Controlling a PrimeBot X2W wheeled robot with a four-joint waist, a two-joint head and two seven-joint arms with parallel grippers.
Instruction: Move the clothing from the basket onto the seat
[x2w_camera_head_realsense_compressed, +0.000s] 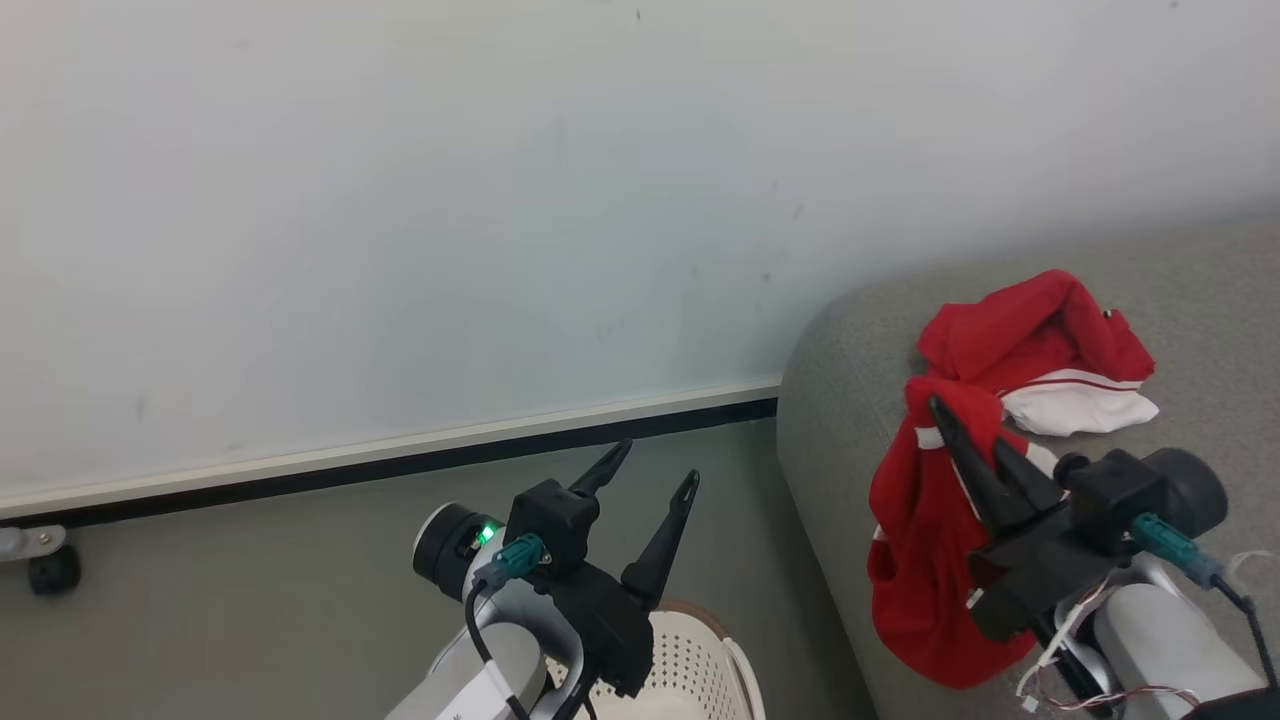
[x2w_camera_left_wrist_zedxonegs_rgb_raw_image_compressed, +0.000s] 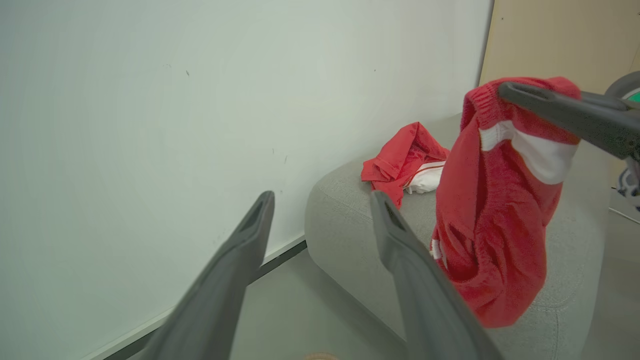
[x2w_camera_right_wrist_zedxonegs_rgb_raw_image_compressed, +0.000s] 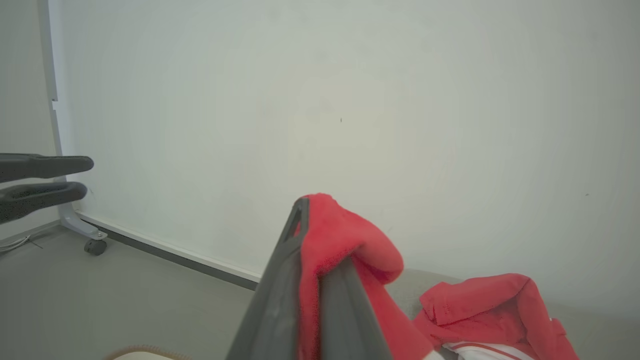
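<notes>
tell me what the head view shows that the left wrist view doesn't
Head view: the basket, its perforated wall below the left tool, and a caster wheel by the wall's base.
Left wrist view: a tan panel beyond the white wall's edge.
Shared: the right tool shut on a red garment hanging by the seat, a second garment lying on it, and the left tool with its fingers apart.

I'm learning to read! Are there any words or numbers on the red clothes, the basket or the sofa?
None can be read.
hanging garment: no text.
crumpled garment on the seat: one tiny mark, too small to read.
basket: plain holes, no text.
</notes>
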